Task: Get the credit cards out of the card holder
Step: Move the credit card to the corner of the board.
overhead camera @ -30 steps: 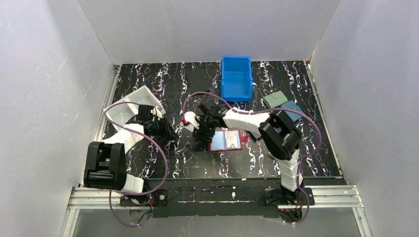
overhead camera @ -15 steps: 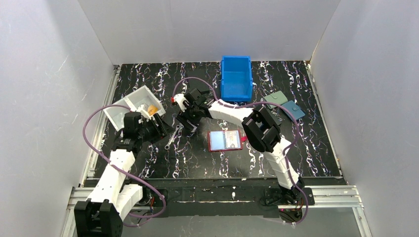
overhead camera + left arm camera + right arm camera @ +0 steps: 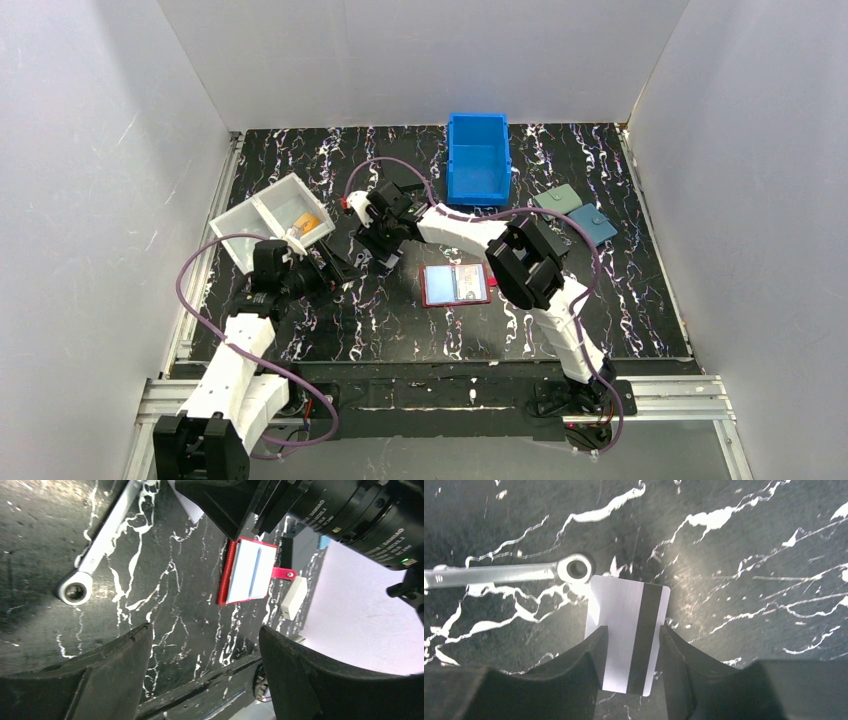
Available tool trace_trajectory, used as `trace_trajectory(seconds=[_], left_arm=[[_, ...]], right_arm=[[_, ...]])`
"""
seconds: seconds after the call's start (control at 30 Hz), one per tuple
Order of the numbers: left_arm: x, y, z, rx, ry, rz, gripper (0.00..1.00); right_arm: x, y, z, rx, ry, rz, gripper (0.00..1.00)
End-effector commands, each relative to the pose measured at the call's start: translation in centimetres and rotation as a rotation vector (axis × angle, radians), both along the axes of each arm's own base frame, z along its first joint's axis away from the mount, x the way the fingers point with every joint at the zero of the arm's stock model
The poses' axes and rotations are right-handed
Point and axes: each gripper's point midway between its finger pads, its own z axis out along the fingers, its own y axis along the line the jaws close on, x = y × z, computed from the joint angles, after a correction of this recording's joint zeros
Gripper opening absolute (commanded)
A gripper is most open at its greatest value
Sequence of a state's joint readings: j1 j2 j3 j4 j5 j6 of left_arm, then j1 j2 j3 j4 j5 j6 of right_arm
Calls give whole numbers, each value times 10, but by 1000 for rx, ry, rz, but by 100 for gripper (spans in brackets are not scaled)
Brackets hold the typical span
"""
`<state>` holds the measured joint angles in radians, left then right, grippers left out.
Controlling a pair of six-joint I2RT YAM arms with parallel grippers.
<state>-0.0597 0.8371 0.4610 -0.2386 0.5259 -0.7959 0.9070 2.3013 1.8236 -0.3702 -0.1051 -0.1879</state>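
**Whitish card** (image 3: 626, 625), with a dark stripe along its length, was shown face-on only in the right wrist view. It was seen over the black marbled desk (image 3: 749, 540), one corner just beside the ring end of a wrench (image 3: 499, 574). It was framed by the right gripper (image 3: 630, 632), whose fingers were parted, with the card's long edges passing behind them. The gripper was thus released rather than clenched. Whether the card lay flat on the desk could not be told. In the top view the card was partly hidden under this gripper, and in the left wrist view only a white corner was shown beneath it.

**Orange card** (image 3: 307, 221) was visible in the top view alone. It lay in a white bin (image 3: 245, 232), in the compartment on the side toward the right gripper.

**Card holder** (image 3: 457, 285) lay opened flat on the desk, pockets upward, apart from both cards and to the right of both grippers. Its pale blue-grey pockets and red snap tab were shown more plainly in the left wrist view.

**Left gripper** (image 3: 202, 635) was released, its fingers spread wide with nothing between them. It was held above the desk near the wrench and pointed toward the holder.

**Surroundings**, as recorded in the top view: a blue bin (image 3: 478, 158) stood at the far edge. To its right, a teal-green wallet (image 3: 557, 200) lay just beside a blue wallet (image 3: 593, 226).
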Motion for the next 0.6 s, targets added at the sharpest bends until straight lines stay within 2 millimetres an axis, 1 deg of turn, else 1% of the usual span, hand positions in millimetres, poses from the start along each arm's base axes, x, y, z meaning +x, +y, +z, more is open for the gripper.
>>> trace_trajectory(seconds=[0.0,0.1,0.27,0.33,0.43,0.5,0.57], left_arm=[[-16,-12,-5,-125,71,5,72],[-26,-18,-13,-175,128,22,72],[-40,-26,-23,-190,190,25,71],[-43,-28,-25,-188,207,23,69],[-50,-35,-29,-188,240,4,67],[-60,-43,-32,-186,266,-38,65],[-70,-49,-33,-185,276,-74,65]], right_arm=[[-61,-56,-54,-206,208,48,47],[-81,-73,-60,-245,229,87,45],[-115,-91,-55,-245,243,164,46],[-133,-96,-53,-239,248,215,47],[-166,-104,-56,-244,263,317,48],[-187,-104,-55,-243,270,379,48],[-195,-101,-54,-226,292,392,49]])
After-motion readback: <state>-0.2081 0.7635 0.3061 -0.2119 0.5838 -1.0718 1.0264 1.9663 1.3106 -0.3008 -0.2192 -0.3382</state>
